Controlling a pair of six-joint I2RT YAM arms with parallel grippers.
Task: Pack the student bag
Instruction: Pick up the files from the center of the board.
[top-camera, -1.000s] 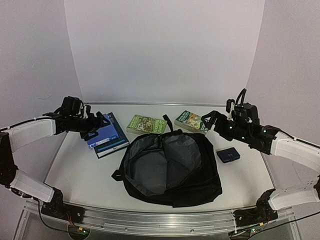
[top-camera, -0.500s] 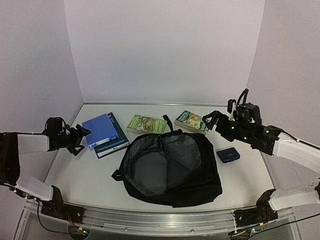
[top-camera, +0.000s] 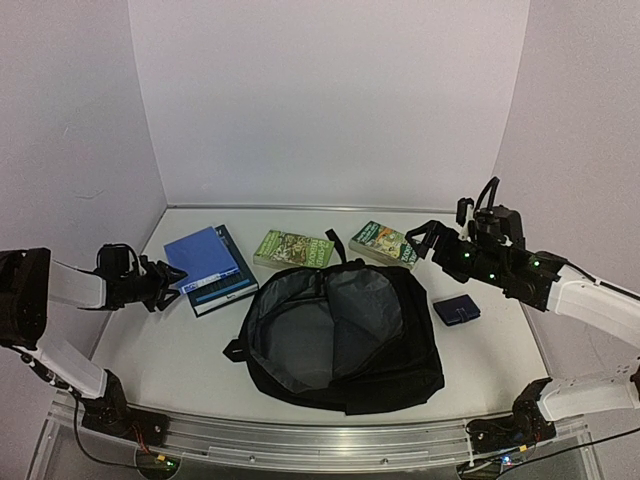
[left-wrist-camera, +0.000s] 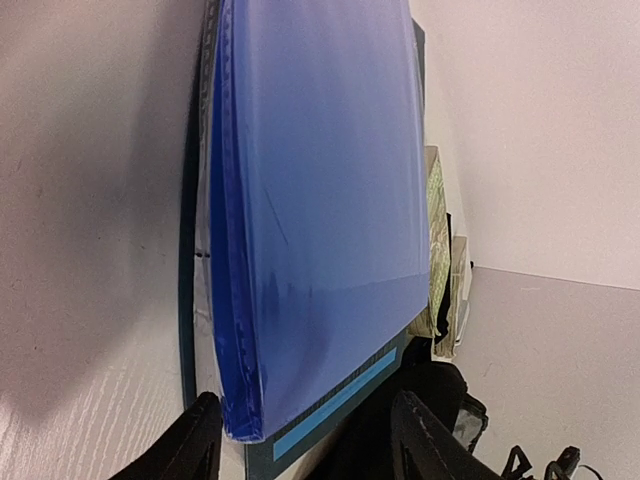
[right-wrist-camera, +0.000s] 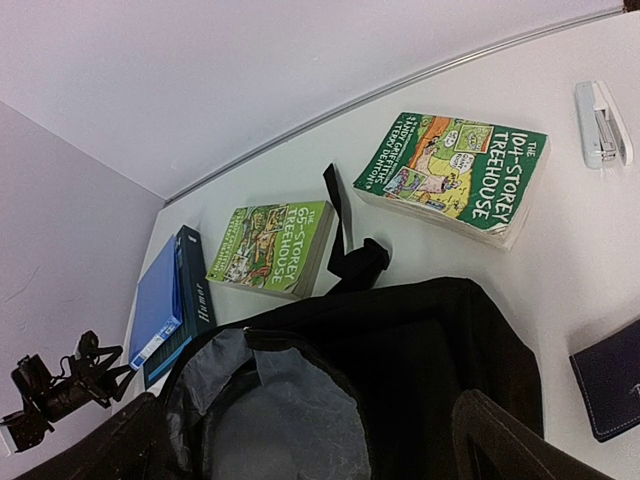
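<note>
Counting across the desk (top-camera: 160, 350): one student bag (top-camera: 340, 340) lying open at centre, two green paperbacks (top-camera: 293, 248) (top-camera: 382, 243) beyond it, one blue folder (top-camera: 203, 255) atop one dark book (top-camera: 225, 290), one navy pouch (top-camera: 456, 309), one stapler (right-wrist-camera: 600, 122). Since a second ago the left claw (top-camera: 175, 283) has dropped low at the folder's corner and narrowed, fingers still apart; the right claw (top-camera: 422, 242) gapes wide, empty.

The left arm (top-camera: 75, 287) and right arm (top-camera: 592, 297) were white-shelled behind black wrists. Behind the right gripper (top-camera: 420, 240) glowed green lights (top-camera: 466, 256), under a black cable (top-camera: 488, 187).

The student bag (top-camera: 400, 372) — black, unzipped, grey lining showing — lies flat at centre, mouth gaping upward.
</note>
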